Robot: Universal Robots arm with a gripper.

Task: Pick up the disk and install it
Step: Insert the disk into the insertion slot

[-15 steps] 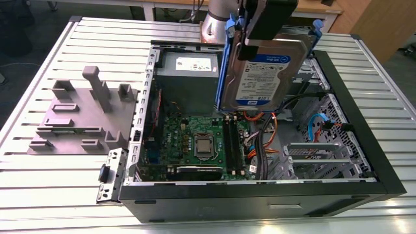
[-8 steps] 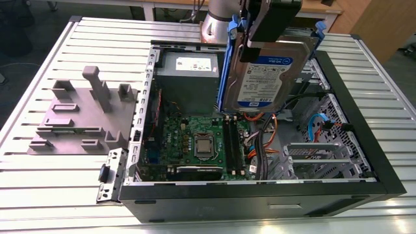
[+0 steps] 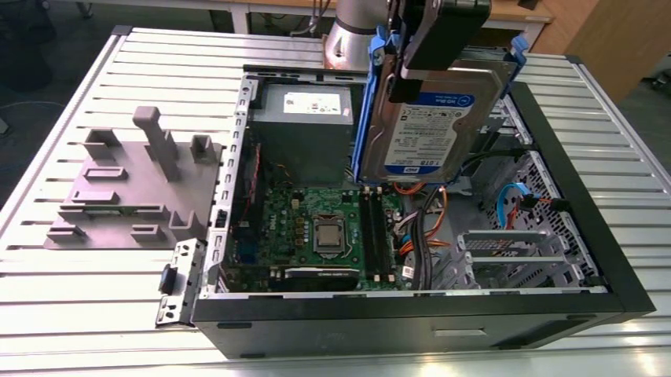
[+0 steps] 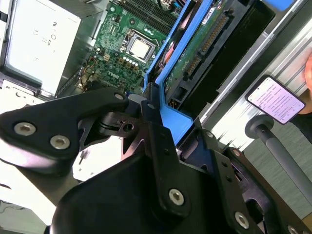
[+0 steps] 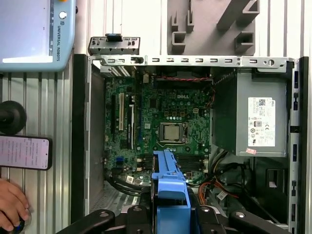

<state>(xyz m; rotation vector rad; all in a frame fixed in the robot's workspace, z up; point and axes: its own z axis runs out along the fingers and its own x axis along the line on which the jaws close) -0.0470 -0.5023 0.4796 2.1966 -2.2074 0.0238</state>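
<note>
Disk point(image 3: 428, 126) upright in gripper point(image 3: 423, 61), above open case point(image 3: 419, 323).

Small print is showing on the disk point(image 3: 428, 129) label; a white sticker point(image 5: 261, 122) is sitting on the grey box point(image 5: 229, 117); nothing is reading clearly.

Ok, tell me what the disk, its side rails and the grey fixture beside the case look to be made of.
Disk: bare metal casing, dull silver sheen, with a glossy paper-like label.
Side rails: plastic, judging by the uniform matte blue and moulded shape.
Grey fixture: probably plastic, perhaps printed; flat matte grey, no glint.
</note>
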